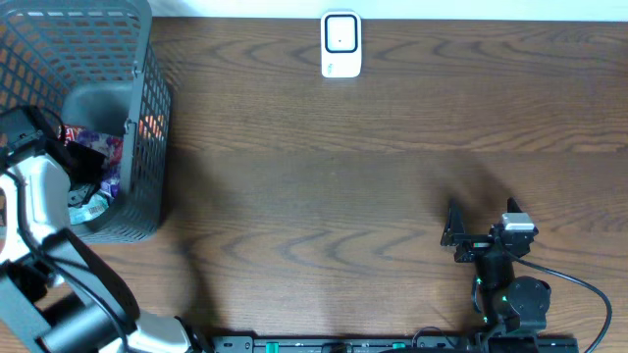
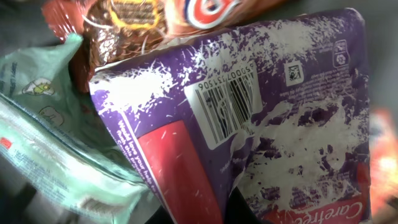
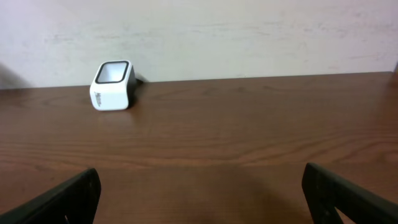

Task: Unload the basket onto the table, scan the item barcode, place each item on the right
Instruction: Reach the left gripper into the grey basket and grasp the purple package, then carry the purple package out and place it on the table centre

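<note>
**A:** Across the tabletop, we're working inside the basket, where the purple packet is lying among other wrappers. Our left claw is sitting closed down in there, pinching the packet.

**B:** So we're planning on lifting slowly, straight up past the basket wall. Then we're turning the barcode toward the scanner, well right of the basket. Our right claw is waiting, jaws spread, farther right.
</note>
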Motion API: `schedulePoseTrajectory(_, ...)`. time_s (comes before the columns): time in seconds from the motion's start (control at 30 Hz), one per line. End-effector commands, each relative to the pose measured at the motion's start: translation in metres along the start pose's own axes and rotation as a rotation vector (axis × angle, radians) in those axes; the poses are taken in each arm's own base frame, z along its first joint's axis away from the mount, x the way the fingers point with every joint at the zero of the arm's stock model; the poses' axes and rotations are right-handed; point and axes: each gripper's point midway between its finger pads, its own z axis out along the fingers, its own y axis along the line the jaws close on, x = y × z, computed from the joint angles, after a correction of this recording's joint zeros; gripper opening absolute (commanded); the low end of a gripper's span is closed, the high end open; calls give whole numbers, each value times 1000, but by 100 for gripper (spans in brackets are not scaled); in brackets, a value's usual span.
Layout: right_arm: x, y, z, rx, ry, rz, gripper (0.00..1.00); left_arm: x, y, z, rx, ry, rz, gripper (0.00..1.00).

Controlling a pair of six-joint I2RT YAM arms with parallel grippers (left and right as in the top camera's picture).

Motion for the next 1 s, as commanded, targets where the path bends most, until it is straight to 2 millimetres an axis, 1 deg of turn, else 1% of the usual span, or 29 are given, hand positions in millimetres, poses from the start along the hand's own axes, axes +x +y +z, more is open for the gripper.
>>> schedulePoseTrajectory(0.0,1,-2,0,12,-1,-8,99,-25,-30,-71,159,-159,11,8)
schedulePoseTrajectory(0.07,1,-2,0,12,-1,-8,99,-35,-38,-107,228,-255,16,7)
schedulePoseTrajectory(0.13,1,-2,0,12,-1,-8,99,-42,-46,-152,312,-369,23,7)
schedulePoseTrajectory(0.17,1,-2,0,12,-1,-8,99,-44,-50,-176,359,-423,25,7)
schedulePoseTrajectory(0.2,1,-2,0,12,-1,-8,99,-44,-53,-193,400,-459,29,7)
schedulePoseTrajectory(0.27,1,-2,0,12,-1,-8,99,-41,-64,-241,530,-551,60,7)
schedulePoseTrajectory(0.3,1,-2,0,12,-1,-8,99,-37,-70,-264,600,-587,83,7)
schedulePoseTrajectory(0.33,1,-2,0,12,-1,-8,99,-26,-80,-296,710,-627,129,7)
schedulePoseTrajectory(0.37,1,-2,0,12,-1,-8,99,-17,-88,-315,785,-639,169,7)
schedulePoseTrajectory(0.4,1,-2,0,12,-1,-8,99,-3,-99,-333,871,-635,225,7)
schedulePoseTrajectory(0.43,1,-2,0,12,-1,-8,99,12,-111,-346,953,-614,287,7)
schedulePoseTrajectory(0.47,1,-2,0,12,-1,-8,99,23,-120,-352,1003,-593,328,7)
schedulePoseTrajectory(0.5,1,-2,0,12,-1,-8,99,38,-131,-358,1062,-556,384,8)
schedulePoseTrajectory(0.6,1,-2,0,12,-1,-8,99,77,-158,-357,1148,-440,487,7)
schedulePoseTrajectory(0.67,1,-2,0,12,-1,-8,99,110,-177,-352,1188,-361,585,7)
schedulePoseTrajectory(0.73,1,-2,0,12,-1,-8,99,149,-195,-345,1224,-282,713,8)
schedulePoseTrajectory(0.8,1,-2,0,12,-1,-8,99,186,-209,-338,1251,-212,826,8)
schedulePoseTrajectory(0.83,1,-2,0,12,-1,-8,99,207,-216,-332,1263,-169,886,7)
schedulePoseTrajectory(0.87,1,-2,0,12,-1,-8,99,224,-221,-326,1267,-136,932,7)
schedulePoseTrajectory(0.9,1,-2,0,12,-1,-8,99,243,-228,-317,1263,-95,979,7)
schedulePoseTrajectory(0.97,1,-2,0,12,-1,-8,99,269,-238,-297,1229,-35,1021,8)
